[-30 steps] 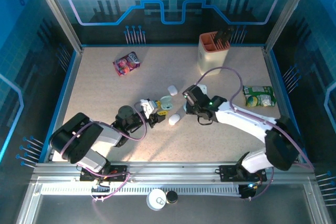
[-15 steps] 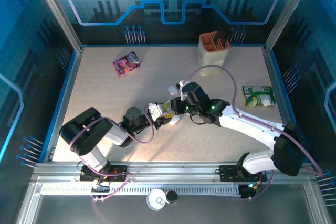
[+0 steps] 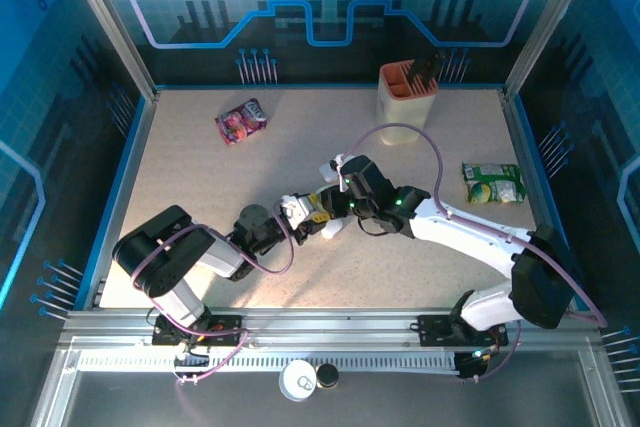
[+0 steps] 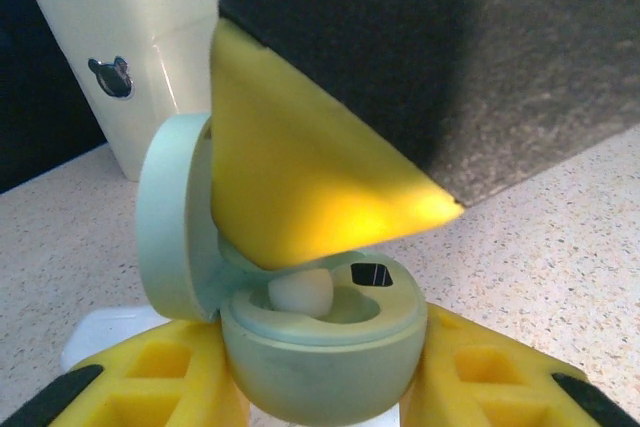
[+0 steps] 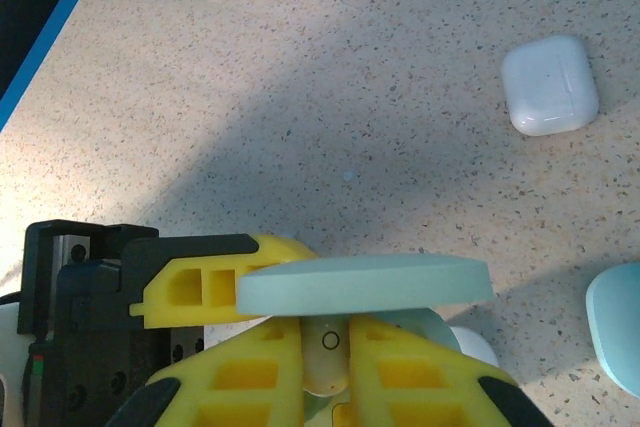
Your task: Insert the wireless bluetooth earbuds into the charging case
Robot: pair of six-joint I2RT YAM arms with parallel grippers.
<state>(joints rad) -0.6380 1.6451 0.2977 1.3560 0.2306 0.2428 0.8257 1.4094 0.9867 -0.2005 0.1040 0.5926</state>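
Step in hand: seating one earbud in the charging case. My left pincer is clamped on the lower shell of the pale green charging case, one yellow finger on each side. It holds the case near the middle of the table with the lid swung up and open. My right pincer is pressed together on a pale earbud, pinching it by the stem directly above the case. In the left wrist view the rounded head of the bud sits at the mouth of one well, and the well beside it looks vacant. I cannot tell whether the bud is fully seated or only resting on the rim. The next move calls for a short, straight descent with the stem lined up on the well axis, with the left grip holding the case steady. The right fingers should release only once the bud sits flush. The fingers must clear the raised lid on the way out. A closed white case lies apart on the table, toward the far edge.
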